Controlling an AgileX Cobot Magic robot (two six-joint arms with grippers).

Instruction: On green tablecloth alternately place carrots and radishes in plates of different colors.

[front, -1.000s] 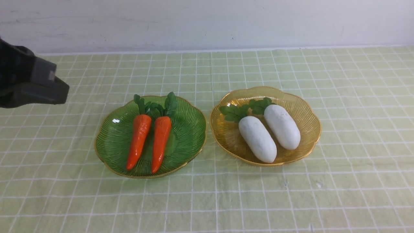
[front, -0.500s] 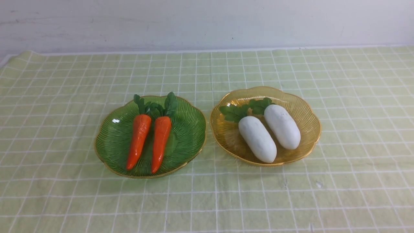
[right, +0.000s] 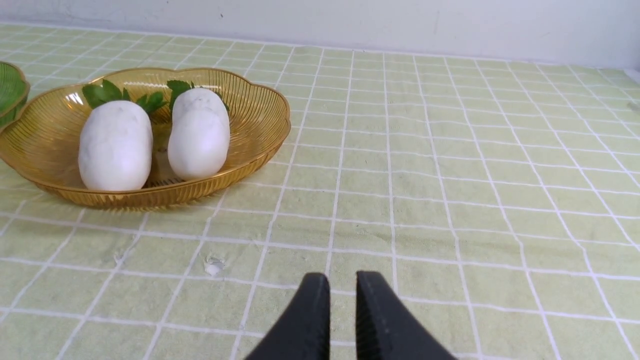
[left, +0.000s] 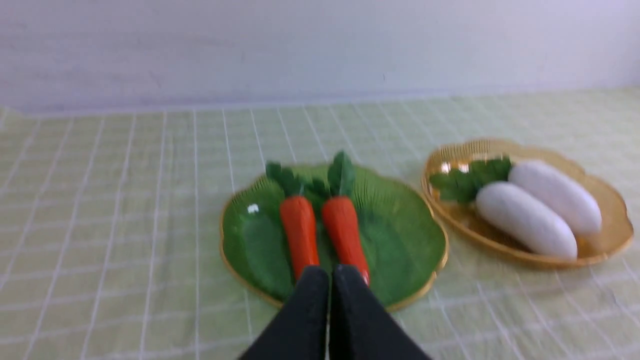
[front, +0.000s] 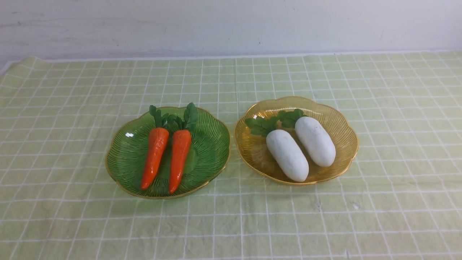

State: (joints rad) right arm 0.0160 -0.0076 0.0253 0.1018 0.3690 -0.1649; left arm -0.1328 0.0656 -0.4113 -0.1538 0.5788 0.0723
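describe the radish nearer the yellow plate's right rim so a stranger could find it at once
On the green tablecloth two plates sit side by side; go to the amber plate on the right. Two white radishes lie in it; the one meant is the right-hand one, lying farther back than its twin.

Two carrots [front: 166, 157] lie in the left plate [front: 213, 144]. Two radishes [front: 301, 148] lie in the right plate [front: 344, 126], just beside it.
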